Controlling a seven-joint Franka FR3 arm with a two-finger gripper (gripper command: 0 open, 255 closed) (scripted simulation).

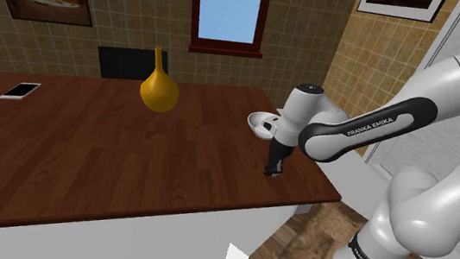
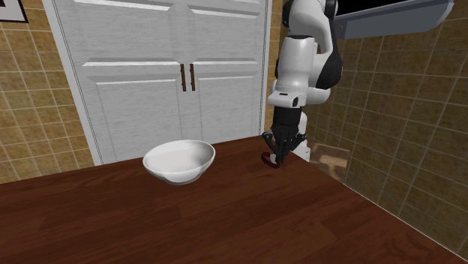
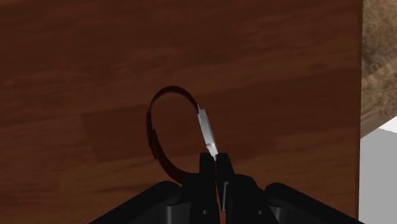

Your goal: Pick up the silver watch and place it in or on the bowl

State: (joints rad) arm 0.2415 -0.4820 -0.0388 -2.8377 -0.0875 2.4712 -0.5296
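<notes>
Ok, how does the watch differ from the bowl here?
The watch is a thin dark-red band loop with a silver face; the bowl is plain white. The bowl is much bigger than the watch. The hand clasps the watch by its face, while the bowl stands free and upright. Both are at the same end of the brown table.

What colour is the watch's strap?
The watch strap is dark reddish-brown; the wrist view shows it best.
</notes>
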